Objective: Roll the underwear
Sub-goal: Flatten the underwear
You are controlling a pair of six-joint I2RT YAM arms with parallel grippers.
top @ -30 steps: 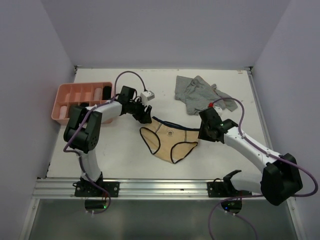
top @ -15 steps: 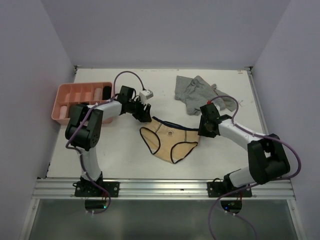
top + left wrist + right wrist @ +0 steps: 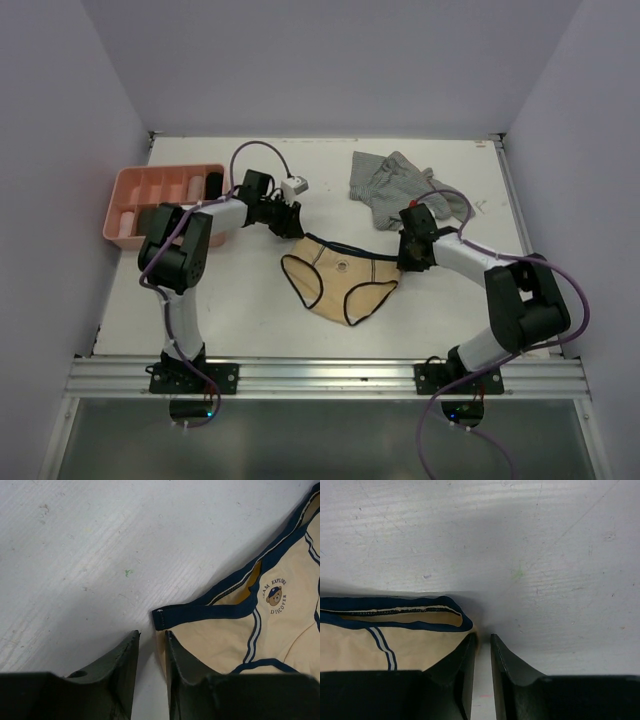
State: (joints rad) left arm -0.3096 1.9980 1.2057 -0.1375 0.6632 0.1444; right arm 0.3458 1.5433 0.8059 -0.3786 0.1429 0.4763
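Soft, even light from above fills the overhead view. The white worktop (image 3: 250,320) is bright without glare, and the arms (image 3: 470,265) cast only faint, short shadows. Both wrist views are sharp on the worktop's scratches. The dark fingers (image 3: 120,675) along the bottom edge are underexposed, and a soft grey shadow lies ahead of them.

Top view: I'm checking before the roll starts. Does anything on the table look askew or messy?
Only the grey striped underwear, crumpled in a heap at the far right. The beige underwear lies spread flat, slightly skewed, with the left gripper and right gripper at its waistband corners.
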